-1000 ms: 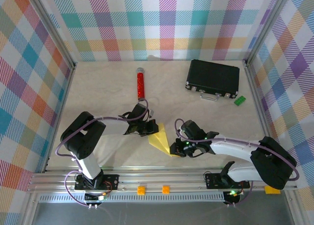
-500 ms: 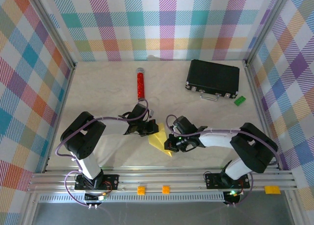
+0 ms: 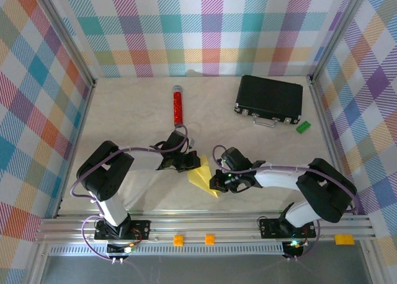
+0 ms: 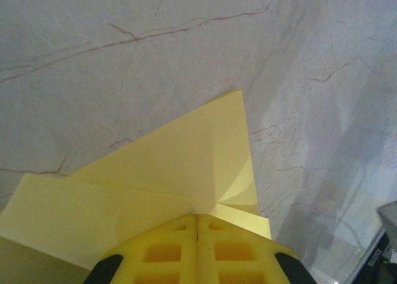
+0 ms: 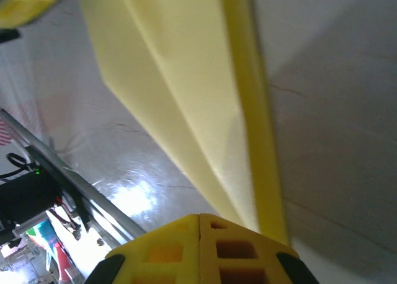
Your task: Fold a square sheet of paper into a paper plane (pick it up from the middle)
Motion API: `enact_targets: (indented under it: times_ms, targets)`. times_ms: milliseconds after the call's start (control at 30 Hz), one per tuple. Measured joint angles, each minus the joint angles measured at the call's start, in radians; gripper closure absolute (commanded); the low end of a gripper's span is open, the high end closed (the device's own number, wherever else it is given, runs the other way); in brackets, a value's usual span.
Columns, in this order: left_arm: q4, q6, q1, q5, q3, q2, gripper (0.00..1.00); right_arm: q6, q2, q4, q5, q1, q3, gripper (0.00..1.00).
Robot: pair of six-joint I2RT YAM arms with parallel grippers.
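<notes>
Right arm (image 3: 279, 175) swung closer to the paper (image 3: 200, 177); left jaws and right jaws are shut, tips on it.

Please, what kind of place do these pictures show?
Probably a robot test booth: checkered walls enclose a marble-look table, and the left arm and right arm are bolted to a metal rail.

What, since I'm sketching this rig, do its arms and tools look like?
The left arm and right arm are black with pale grey links, and purple cables loop along each. The left tool and right tool have yellow fingers with rectangular recesses.
</notes>
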Motion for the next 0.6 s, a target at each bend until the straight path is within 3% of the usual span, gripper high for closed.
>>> enact_targets:
  times_ms: [300,600]
  targets:
    - [0.001,0.000,0.000,0.002,0.000,0.001,0.99,-0.002,0.137,0.047,-0.011,-0.007,0.044,0.98]
    - [0.003,0.000,0.000,0.005,0.000,0.002,0.99,-0.003,0.053,0.050,-0.030,-0.012,0.005,0.94]
